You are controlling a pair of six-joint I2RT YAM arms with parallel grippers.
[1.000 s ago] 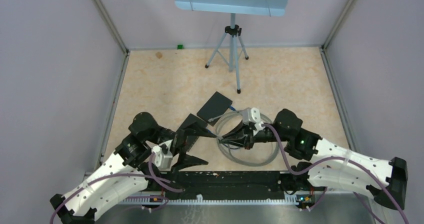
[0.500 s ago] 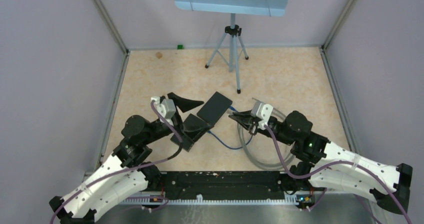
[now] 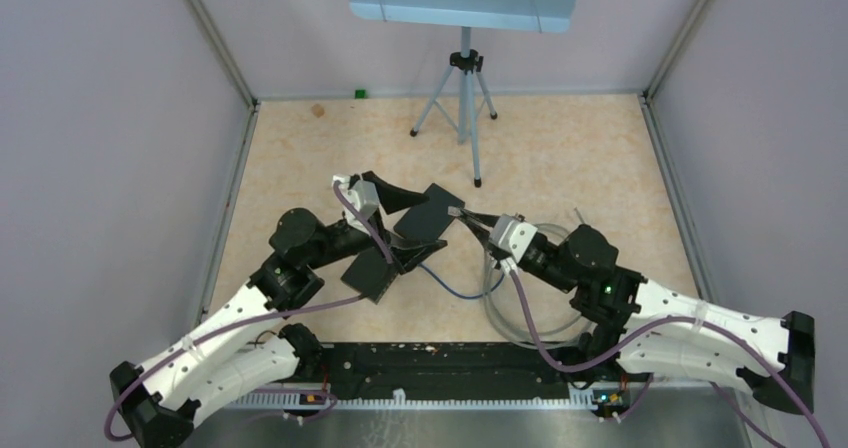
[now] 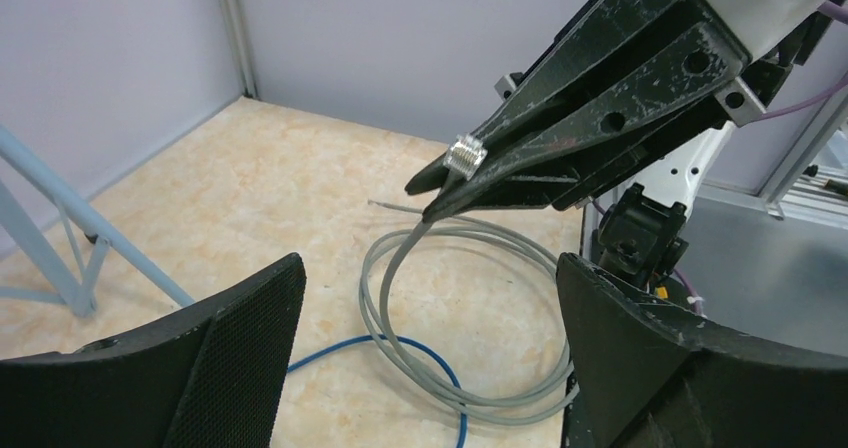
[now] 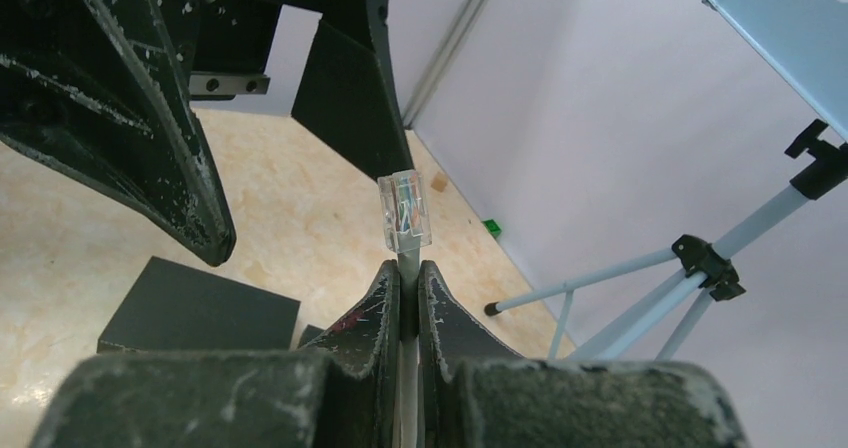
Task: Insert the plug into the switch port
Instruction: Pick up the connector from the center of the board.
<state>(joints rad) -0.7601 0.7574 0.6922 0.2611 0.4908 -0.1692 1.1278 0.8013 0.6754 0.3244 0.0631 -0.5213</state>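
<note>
We hold the plug up beside the switch

Our right end effector (image 5: 410,278) is clenched on the grey cable (image 4: 392,268) just under the clear plug (image 5: 405,211), mid-frame in the top view. Our left end effector (image 4: 430,268) is released, spread wide near the black switch (image 3: 432,211) on the bench (image 3: 580,158).
</note>
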